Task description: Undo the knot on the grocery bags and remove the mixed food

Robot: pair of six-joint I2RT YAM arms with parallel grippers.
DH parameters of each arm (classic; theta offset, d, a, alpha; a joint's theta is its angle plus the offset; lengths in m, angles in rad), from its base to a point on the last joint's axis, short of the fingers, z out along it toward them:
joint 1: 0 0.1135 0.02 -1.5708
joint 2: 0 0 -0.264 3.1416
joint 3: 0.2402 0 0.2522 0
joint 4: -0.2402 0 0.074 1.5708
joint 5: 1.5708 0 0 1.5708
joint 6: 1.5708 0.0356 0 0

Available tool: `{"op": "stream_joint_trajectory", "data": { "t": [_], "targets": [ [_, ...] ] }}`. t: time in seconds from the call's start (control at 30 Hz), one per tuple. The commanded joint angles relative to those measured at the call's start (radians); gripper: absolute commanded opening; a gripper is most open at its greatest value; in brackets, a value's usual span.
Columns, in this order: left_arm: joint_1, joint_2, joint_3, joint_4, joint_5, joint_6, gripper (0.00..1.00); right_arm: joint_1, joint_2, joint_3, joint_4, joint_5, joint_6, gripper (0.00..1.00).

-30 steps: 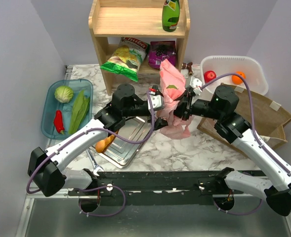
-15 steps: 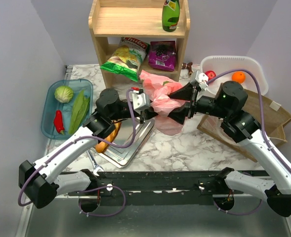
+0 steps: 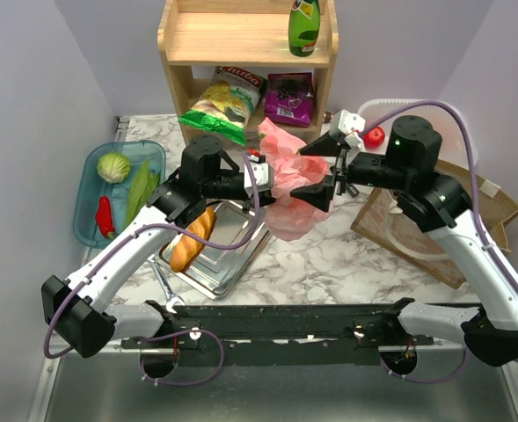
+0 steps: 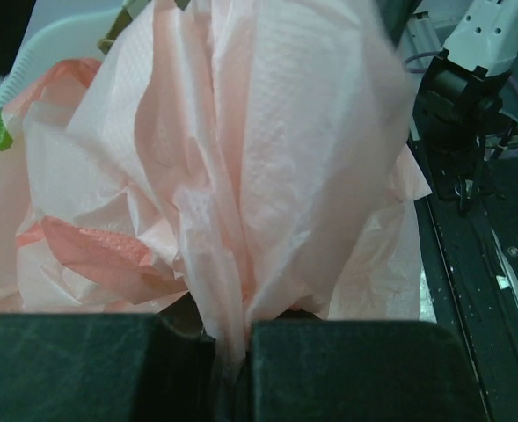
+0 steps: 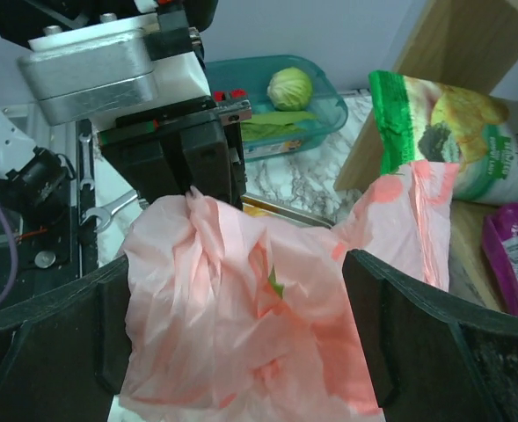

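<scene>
The left claw [image 4: 232, 356] is clamped shut on a bunched fold of the pink bag [image 4: 267, 132], the plastic pinched between its closed fingers. Facing it from the right, the right claw [image 3: 314, 171] stands wide, one finger on either side of the bag [image 5: 232, 299] without clamping it. The bag [image 3: 282, 151] hangs crumpled between the two claws above the bench [image 3: 329, 264], right of the steel tray [image 3: 232, 259] that holds the bread loaf [image 3: 193, 239]; I cannot make out a knot.

On the far shelf [image 3: 175, 61] are a crisp packet [image 3: 216, 104], a purple packet [image 3: 288, 97] and a green bottle [image 3: 304, 22]. The teal tub [image 3: 84, 189] at the left holds a cabbage [image 3: 113, 166], leafy greens [image 3: 140, 195] and a red pepper [image 3: 105, 216]. A red fruit [image 3: 375, 135] sits in the white basin [image 3: 368, 107] at the far right.
</scene>
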Motion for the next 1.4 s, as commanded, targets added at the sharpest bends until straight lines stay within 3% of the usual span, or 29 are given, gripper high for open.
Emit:
{"op": "stream_joint_trajectory", "data": {
  "t": [0.0, 0.1, 0.2, 0.4, 0.57, 0.67, 0.73, 0.77, 0.8, 0.87, 0.97, 1.0, 1.13, 1.37],
  "targets": [
    [-0.023, 0.005, 0.077, -0.086, 0.096, 0.105, 0.0, 0.005, 0.071, 0.039, -0.123, -0.098, -0.09, 1.0],
    [-0.024, -0.026, 0.106, -0.064, 0.16, 0.099, 0.0, 0.003, 0.1, 0.024, -0.233, -0.013, -0.191, 1.0],
    [-0.023, -0.067, 0.11, -0.003, 0.187, 0.065, 0.0, 0.003, 0.095, -0.003, -0.293, -0.023, -0.24, 1.0],
    [-0.048, -0.044, 0.17, 0.154, 0.227, -0.143, 0.0, 0.004, 0.09, -0.066, -0.197, -0.109, -0.195, 0.97],
    [-0.038, -0.014, 0.162, 0.422, 0.16, -0.416, 0.0, 0.003, 0.064, -0.113, -0.058, -0.108, -0.092, 0.6],
    [-0.022, -0.018, 0.184, 0.408, 0.157, -0.429, 0.0, 0.002, 0.036, -0.128, -0.088, -0.025, -0.092, 0.38],
    [-0.014, -0.027, 0.197, 0.33, 0.159, -0.383, 0.0, 0.003, 0.021, -0.114, -0.118, 0.018, -0.096, 0.13],
    [-0.001, -0.034, 0.195, 0.294, 0.16, -0.371, 0.09, 0.003, 0.012, -0.109, -0.127, 0.06, -0.084, 0.01],
    [0.016, -0.036, 0.192, 0.27, 0.165, -0.37, 0.23, 0.002, 0.004, -0.103, -0.133, 0.108, -0.071, 0.01],
    [0.064, -0.029, 0.221, 0.158, 0.181, -0.361, 0.6, -0.009, -0.005, -0.086, -0.168, 0.205, -0.065, 0.01],
    [0.123, -0.006, 0.28, -0.105, 0.17, -0.234, 0.79, -0.064, -0.023, -0.055, -0.185, 0.323, -0.047, 0.01],
    [0.137, -0.003, 0.281, -0.18, 0.153, -0.186, 0.91, -0.099, -0.025, -0.039, -0.186, 0.352, -0.042, 0.0],
    [0.156, -0.031, 0.204, -0.244, 0.102, -0.092, 0.94, -0.248, 0.002, 0.086, -0.228, 0.403, 0.002, 0.01],
    [0.144, -0.035, 0.125, -0.163, 0.086, -0.155, 0.94, -0.466, 0.103, 0.364, -0.433, 0.505, 0.116, 0.01]
  ]
}}
